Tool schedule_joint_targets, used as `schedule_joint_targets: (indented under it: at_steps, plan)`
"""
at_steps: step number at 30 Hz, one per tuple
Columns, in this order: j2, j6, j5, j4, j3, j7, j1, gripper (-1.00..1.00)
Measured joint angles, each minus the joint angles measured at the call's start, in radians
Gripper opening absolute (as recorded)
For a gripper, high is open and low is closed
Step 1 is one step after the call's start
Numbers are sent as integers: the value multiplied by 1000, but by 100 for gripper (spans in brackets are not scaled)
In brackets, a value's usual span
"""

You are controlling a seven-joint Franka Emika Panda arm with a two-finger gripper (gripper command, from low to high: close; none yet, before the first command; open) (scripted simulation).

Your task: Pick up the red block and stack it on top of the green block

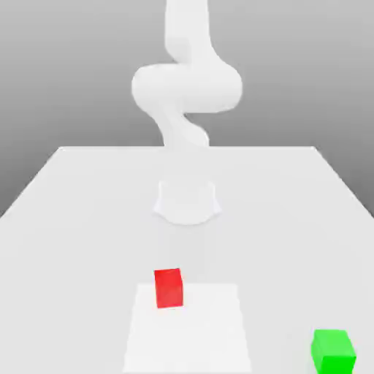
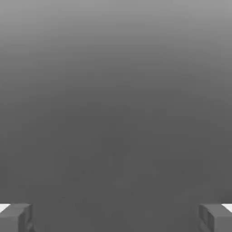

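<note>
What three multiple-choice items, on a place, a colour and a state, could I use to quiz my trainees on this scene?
1. Where is the red block?
A) on the green block
B) at the white square's far edge
C) beside the arm's base
2. What colour is the block nearest the exterior view's right?
A) green
B) blue
C) yellow
3. How is the gripper?
A) shut
B) holding red
C) open, empty

1 B: the red block overlaps that edge of the square.
2 A: the green block shows it.
3 C: the gripper's fingers stand apart, nothing between.

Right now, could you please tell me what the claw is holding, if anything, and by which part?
Nothing is held: the claw stands open, and the red block sits down by the white square.
</note>
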Motion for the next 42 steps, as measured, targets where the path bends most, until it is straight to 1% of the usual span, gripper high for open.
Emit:
schedule_joint_targets:
  at_steps: [12, 17, 20, 24, 25, 32, 39, 40, 42]
  plan:
    - [387, 287, -17, -352, -77, -137, 14, 0]
    - [604, 444, -24, -508, -101, -204, 9, 0]
    - [752, 560, 15, -524, -94, -247, 8, 0]
    - [902, 687, 77, -507, -34, -293, -37, 0]
    - [924, 706, 76, -505, -23, -292, -48, -100]
    - [922, 704, 71, -505, -19, -288, -53, -100]
    - [693, 508, -6, -538, -48, -233, -46, -100]
    - [676, 482, -12, -528, -43, -236, -37, -100]
    - [688, 441, -20, -476, -27, -262, 8, -100]
